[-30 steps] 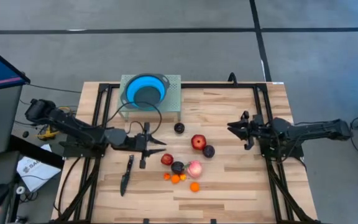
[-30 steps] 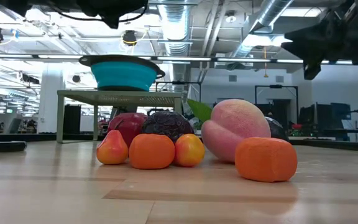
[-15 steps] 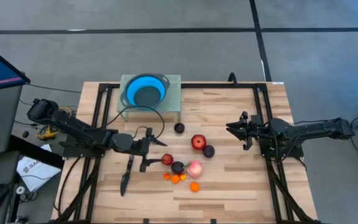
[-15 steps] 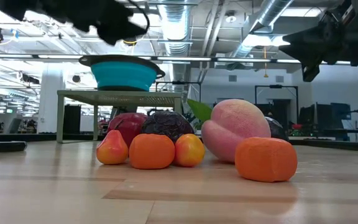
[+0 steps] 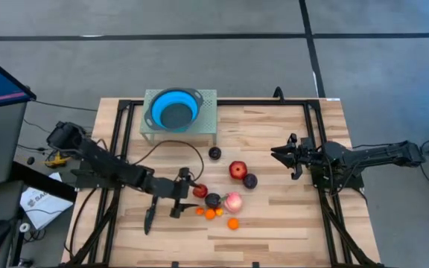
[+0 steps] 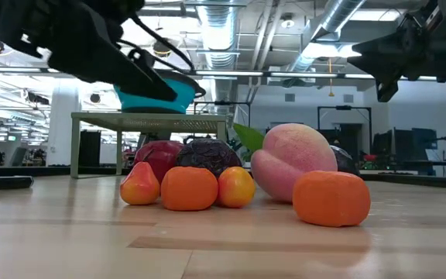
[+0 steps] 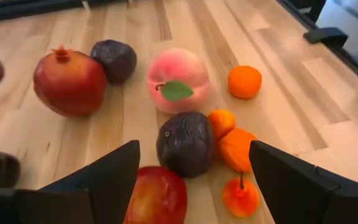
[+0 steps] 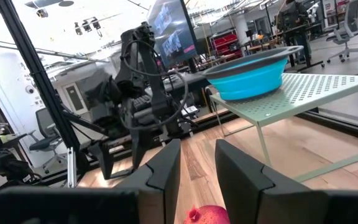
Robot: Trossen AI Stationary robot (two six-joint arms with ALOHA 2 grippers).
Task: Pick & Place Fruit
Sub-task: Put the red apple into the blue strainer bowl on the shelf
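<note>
The fruit lies in a cluster mid-table: a red apple point(image 7: 156, 196), a dark purple one point(image 7: 186, 143), a pink peach point(image 7: 178, 79), a red pomegranate point(image 5: 237, 170), more dark ones point(image 5: 250, 180) and tiny orange ones point(image 7: 238, 149). My left gripper point(image 5: 188, 192) hovers open at the cluster's left side. In its wrist view its fingers point(image 7: 104, 180) stand either side of the apple and the dark purple fruit, touching neither. My right gripper point(image 5: 275, 153) waits at the right, its fingers a narrow gap apart with nothing between. The blue bowl point(image 5: 174, 109) rests on a green stand.
A long black knife point(image 5: 151, 211) lies left of the cluster, close to my left arm. The green perforated stand point(image 5: 207, 112) with the bowl is at the far edge. One dark fruit point(image 5: 214, 153) lies apart, in front of the stand. Black frame rails point(image 5: 118, 134) run along both table sides.
My left gripper has gone toward the table's near edge and down toward the fruit cluster, opening wide on the way. It now hangs at the red apple's left edge. The fruit has stayed where it was.
</note>
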